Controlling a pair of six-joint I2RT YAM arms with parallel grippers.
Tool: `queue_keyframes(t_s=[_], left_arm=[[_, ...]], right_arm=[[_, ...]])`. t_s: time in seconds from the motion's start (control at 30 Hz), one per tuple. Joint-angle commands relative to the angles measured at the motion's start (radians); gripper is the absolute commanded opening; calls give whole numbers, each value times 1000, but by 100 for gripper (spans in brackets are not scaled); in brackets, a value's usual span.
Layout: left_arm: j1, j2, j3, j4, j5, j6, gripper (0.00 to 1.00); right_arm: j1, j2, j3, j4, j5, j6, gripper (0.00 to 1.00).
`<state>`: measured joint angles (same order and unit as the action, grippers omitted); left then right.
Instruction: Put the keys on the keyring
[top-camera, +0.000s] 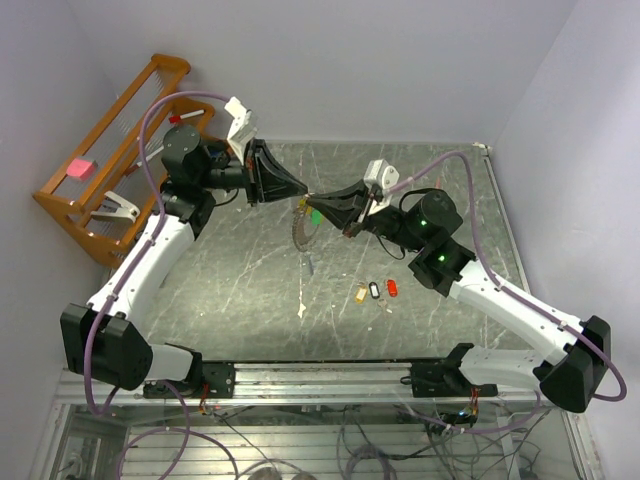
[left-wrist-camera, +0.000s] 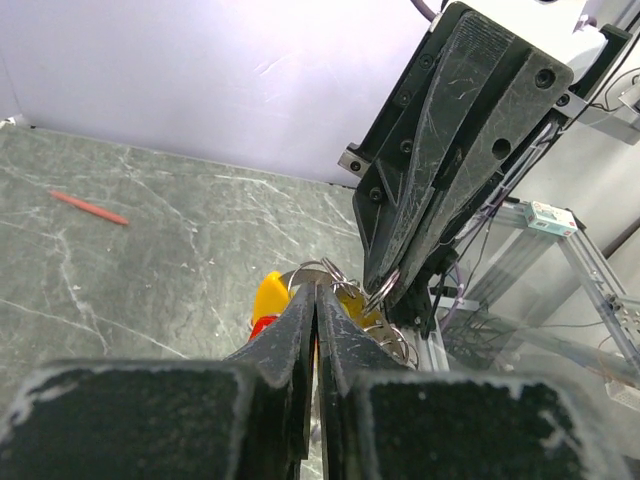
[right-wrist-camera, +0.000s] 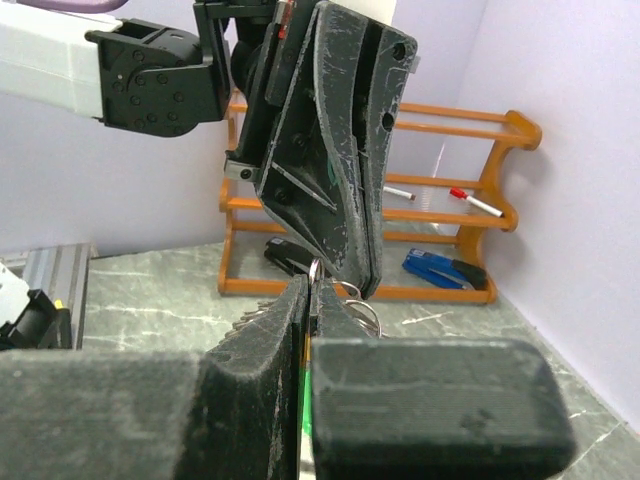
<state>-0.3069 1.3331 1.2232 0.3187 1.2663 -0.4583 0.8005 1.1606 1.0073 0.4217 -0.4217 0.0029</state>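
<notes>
Keyring (left-wrist-camera: 322, 270) at left claw (left-wrist-camera: 316, 292) tip, beside right claw (right-wrist-camera: 307, 287) with green key (top-camera: 315, 213).

wooden rack (top-camera: 168, 68) off far-left, loose keys (top-camera: 375, 290) near centre, bare table (top-camera: 250, 290) beyond

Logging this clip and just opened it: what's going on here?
Both arms meet in the air above the table. The left arm's fingers are shut and empty beside the keyring. The right arm's fingers are shut on a green-tagged key, held right at the ring. Three loose keys, tagged yellow, black-and-white and red, lie on the table near the right arm.
</notes>
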Motion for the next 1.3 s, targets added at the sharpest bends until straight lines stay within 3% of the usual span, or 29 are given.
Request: queue_keyframes(t_s=[0.0,0.4,0.53,0.77,1.1,1.27], left_arm=[[32,-29,56,-15,-4,10,14],[55,-25,61,275,95,-179,21],[51,-27,50,301,110,-199,22],[26,-34,24,223,114,-118,23],[20,-43,45,-174,49,236,22],[20,-42,43,-194,27,257,23]], right_arm=[[3,-11,1,86,32,-14,0],[3,2,14,58,57,-8,0],[3,10,26,48,56,-3,0],[3,22,42,55,53,10,0],[3,19,63,45,48,21,0],[3,19,63,54,39,32,0]])
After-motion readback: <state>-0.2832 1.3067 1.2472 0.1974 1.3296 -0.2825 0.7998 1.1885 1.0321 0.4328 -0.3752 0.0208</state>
